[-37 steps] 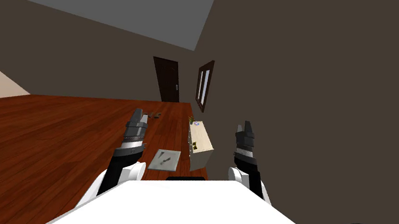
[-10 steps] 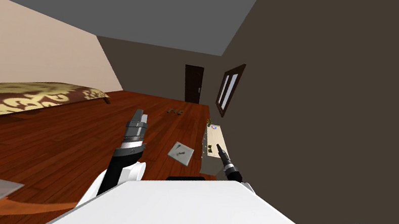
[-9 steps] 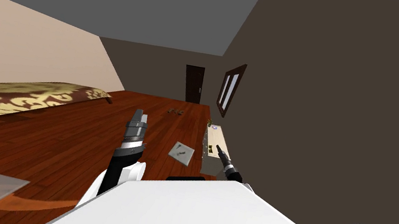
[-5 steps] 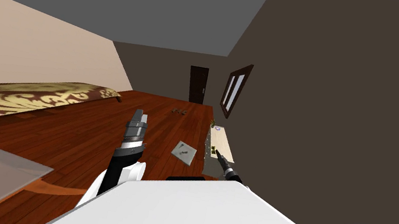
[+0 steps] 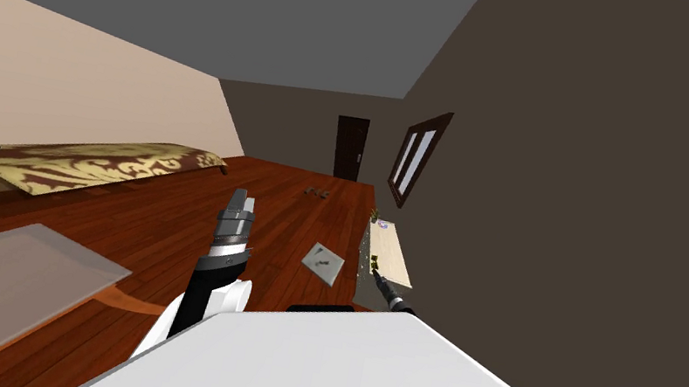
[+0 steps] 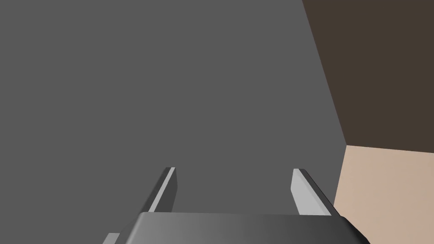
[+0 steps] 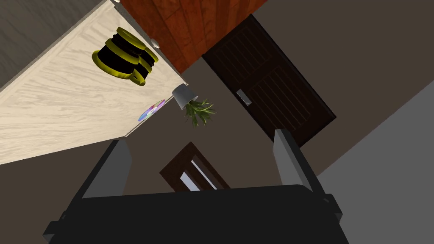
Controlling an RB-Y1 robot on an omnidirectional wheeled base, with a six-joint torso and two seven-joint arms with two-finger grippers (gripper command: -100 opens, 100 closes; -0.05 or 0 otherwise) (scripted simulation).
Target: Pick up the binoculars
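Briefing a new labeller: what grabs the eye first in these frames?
The black binoculars with yellow rims stand out, lying on the pale wooden cabinet top ahead of the open right gripper. At the cabinet's far end sit a shiny disc and a small potted plant.

Honestly, there was nothing I could read anywhere: no words, numbers or logos. The binoculars (image 7: 123,55) were just black with yellow bands, with no brand I could make out, and the shiny disc (image 7: 151,110) near them had no legible lettering either.
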